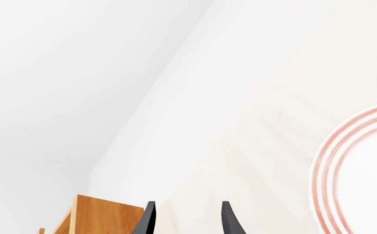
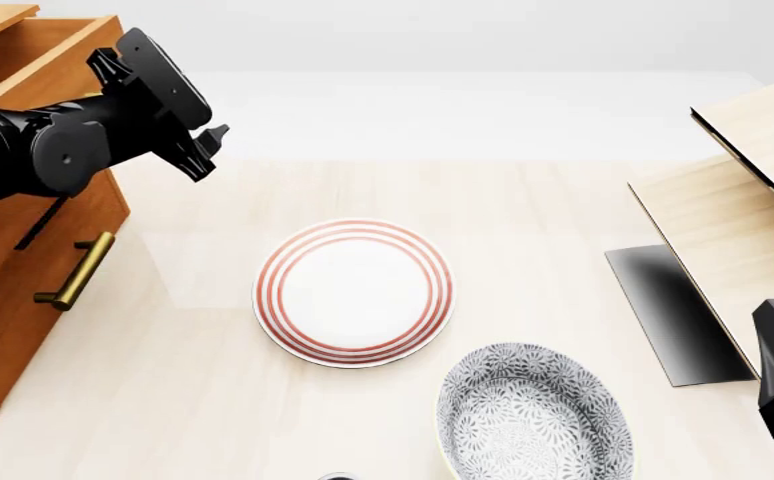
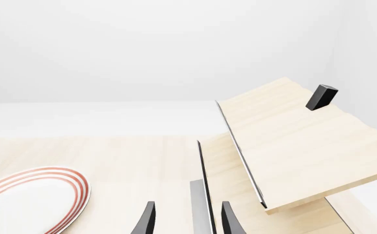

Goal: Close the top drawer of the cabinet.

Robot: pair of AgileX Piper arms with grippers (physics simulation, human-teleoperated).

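Left wrist view: the left gripper (image 1: 187, 220) shows two dark fingertips (image 1: 147, 222) spread apart, nothing between them. Just past them, a corner of the orange-brown wooden cabinet (image 1: 104, 214). Farther along the pale wooden table (image 1: 266, 146), part of a white round plate with red rings (image 1: 357, 170).

Front view: cabinet stands at the table's left edge. Its upper orange-brown box drawer (image 2: 27, 60) is pulled out and open. The black left arm (image 2: 54, 145) lies across the drawer's front, gripper pointing toward the table's far side; contact cannot be told. A lower brass bar handle (image 2: 78, 270) shows below. Red-ringed plate mid-table; a grey-patterned bowl (image 2: 534, 415) at the near edge. Pale light-wood box with a black panel (image 2: 747, 200) at the right edge.

Right wrist view: right gripper (image 3: 187, 220) fingers parted, empty, facing the pale box.
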